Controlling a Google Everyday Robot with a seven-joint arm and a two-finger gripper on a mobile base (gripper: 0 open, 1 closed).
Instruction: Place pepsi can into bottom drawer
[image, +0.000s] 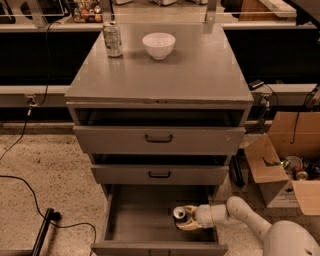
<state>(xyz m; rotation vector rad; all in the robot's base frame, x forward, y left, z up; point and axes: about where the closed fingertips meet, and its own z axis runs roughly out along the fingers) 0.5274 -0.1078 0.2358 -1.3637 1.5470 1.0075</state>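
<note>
Standing open at 6 o'clock of the grey cabinet (159, 82): bottom drawer (137, 216). Inside, toward 4 o'clock of its floor: pepsi can (179, 213), tilted, silver end showing. Reaching in from 3 o'clock: gripper (181, 220), fingers pinching that can. Cannot tell whether resting on the floor or just above. On the cabinet top at 11 o'clock: silver-and-green can (112, 39), upright, white bowl (159, 45) near it at 3 o'clock.
</note>
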